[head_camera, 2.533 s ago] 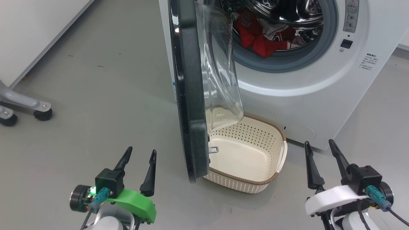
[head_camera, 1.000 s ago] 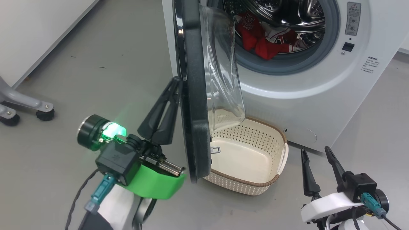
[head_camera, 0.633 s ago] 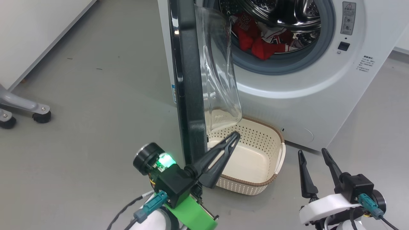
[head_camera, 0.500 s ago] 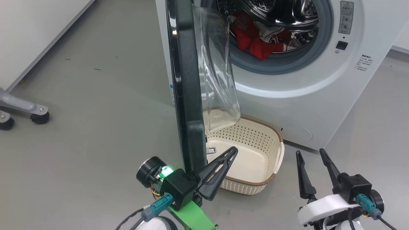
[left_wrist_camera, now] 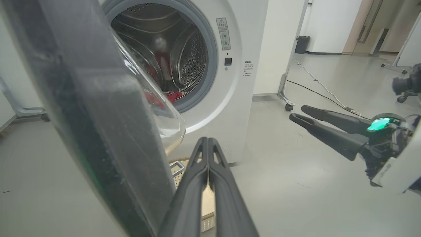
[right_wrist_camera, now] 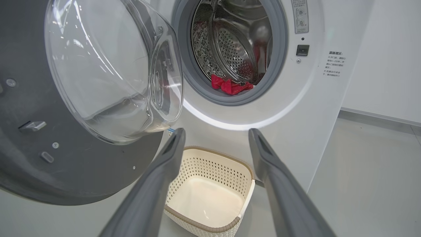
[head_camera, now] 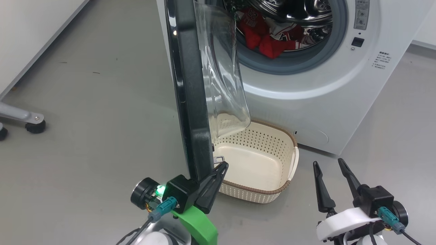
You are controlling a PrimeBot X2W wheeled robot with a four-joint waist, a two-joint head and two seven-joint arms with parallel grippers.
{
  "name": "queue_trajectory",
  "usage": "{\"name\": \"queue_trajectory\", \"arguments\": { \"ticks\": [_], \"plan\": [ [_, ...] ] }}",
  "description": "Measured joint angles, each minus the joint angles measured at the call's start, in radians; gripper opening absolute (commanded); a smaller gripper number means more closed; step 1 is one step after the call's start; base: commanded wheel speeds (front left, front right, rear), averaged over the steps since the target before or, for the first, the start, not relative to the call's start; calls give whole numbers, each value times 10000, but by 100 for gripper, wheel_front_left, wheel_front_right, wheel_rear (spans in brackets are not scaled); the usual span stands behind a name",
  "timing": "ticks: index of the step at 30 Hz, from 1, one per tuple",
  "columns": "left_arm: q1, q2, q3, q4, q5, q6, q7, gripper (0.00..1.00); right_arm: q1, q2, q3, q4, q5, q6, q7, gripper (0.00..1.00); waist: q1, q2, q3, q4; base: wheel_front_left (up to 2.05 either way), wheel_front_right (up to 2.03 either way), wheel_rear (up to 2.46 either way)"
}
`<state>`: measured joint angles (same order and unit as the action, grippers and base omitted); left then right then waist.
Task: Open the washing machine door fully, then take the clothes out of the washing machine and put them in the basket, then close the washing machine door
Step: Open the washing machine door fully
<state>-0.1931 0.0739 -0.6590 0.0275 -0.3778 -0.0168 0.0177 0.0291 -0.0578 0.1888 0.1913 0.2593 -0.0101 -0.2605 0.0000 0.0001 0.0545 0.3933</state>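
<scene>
Though edge-on overhead, door [right_wrist_camera: 82,171] broadside at R-wrist.

We saw the door [head_camera: 189,102] cut off at the top, hiding one end of the basket [head_camera: 272,191]; print [head_camera: 380,61] on the washer [head_camera: 306,112] was too small to read.

Upper right, we mark a white washer [head_camera: 306,98] with grey seal [head_camera: 296,66] and hole-dotted steel drum [head_camera: 293,8]; within, red clothes [head_camera: 253,34] trimmed white; centre, a glossy black door [head_camera: 189,102]; below, a cream basket [head_camera: 252,196], perforated, brown-rimmed.
</scene>
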Motion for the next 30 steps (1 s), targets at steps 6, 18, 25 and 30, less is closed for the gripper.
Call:
{"name": "queue_trajectory", "arguments": {
  "ticks": [6, 18, 25, 30],
  "plan": [
    [-7, 0, 345, 309, 0, 221, -13, 0, -14, 10, 0, 13, -69, 86, 0, 100, 0, 0, 156, -140, 0, 0, 0],
    [-66, -61, 667, 717, -88, 414, -123, 0, -57, 23, -138, 50, -102, 92, 0, 100, 0, 0, 323, -278, 0, 0, 0],
    [-69, -159, 848, 890, -92, 560, -301, 0, -91, 36, -213, 56, -144, 178, 0, 100, 0, 0, 374, -282, 0, 0, 0],
    [-68, -155, 1062, 1011, -226, 650, -412, 0, -140, 50, -259, 63, -150, 182, 0, 100, 0, 0, 398, -228, 0, 0, 0]
  ]
}}
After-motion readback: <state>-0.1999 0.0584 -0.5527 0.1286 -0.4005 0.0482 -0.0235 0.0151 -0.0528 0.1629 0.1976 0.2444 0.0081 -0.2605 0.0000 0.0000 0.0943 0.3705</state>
